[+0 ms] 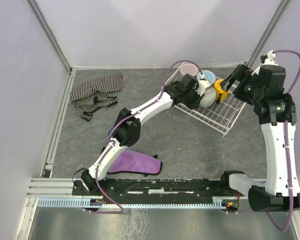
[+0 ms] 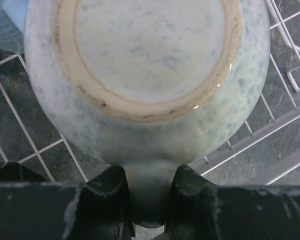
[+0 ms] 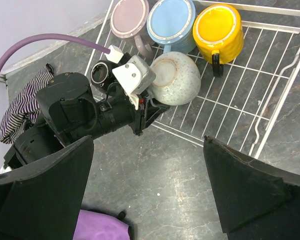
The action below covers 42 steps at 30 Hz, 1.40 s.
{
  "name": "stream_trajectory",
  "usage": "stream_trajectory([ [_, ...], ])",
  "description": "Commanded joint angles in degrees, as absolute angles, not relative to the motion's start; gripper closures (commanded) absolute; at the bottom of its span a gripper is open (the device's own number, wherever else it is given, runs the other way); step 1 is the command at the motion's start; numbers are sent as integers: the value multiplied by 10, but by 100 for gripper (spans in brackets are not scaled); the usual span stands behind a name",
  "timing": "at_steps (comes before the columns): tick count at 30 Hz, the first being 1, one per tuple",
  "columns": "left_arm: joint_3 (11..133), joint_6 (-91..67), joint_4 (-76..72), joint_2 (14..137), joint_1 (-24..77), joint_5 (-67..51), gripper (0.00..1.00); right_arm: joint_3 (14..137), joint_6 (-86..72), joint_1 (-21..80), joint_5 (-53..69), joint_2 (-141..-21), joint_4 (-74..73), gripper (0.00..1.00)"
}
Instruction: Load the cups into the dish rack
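Left hand (image 2: 149, 202) is pinching the speckled cream mug (image 2: 150, 75) by its handle (image 2: 150, 182), bowl sitting just ahead of that hand. Glazed ceramic's probably feeling slick, stiff, chippable. Right hand (image 3: 147, 187) is hanging open.

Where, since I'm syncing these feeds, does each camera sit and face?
Top external: above, behind the robot, looking down; left arm, right arm, dish rack show.
Left wrist: on left arm, facing underside of speckled mug; left hand pinches its handle.
Right wrist: on right arm, looking down at rack; open right hand frames it.
Both wrists share that mug.
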<state>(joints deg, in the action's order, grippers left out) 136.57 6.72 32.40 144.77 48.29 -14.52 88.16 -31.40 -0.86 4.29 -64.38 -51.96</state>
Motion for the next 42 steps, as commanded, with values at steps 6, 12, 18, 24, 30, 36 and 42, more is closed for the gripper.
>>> stream_trajectory([
  [6,1361,138,345,1458,485,-173,97,879,-311,-7,51,-658,-510,3],
  [12,1321,155,363,1436,486,-149,97,918,-278,-11,5,-732,-590,3],
  [18,1288,158,368,1408,485,-128,97,944,-259,-38,-1,-800,-604,7],
  [24,1243,158,375,1389,481,-124,97,954,-250,-97,38,-848,-604,15],
  [30,1189,163,375,1350,467,-139,97,954,-245,-112,54,-876,-598,16],
  [36,1111,172,370,1296,457,-141,97,951,-249,-115,98,-892,-583,19],
  [42,1093,164,345,1291,466,-152,97,972,-221,-104,158,-908,-601,23],
])
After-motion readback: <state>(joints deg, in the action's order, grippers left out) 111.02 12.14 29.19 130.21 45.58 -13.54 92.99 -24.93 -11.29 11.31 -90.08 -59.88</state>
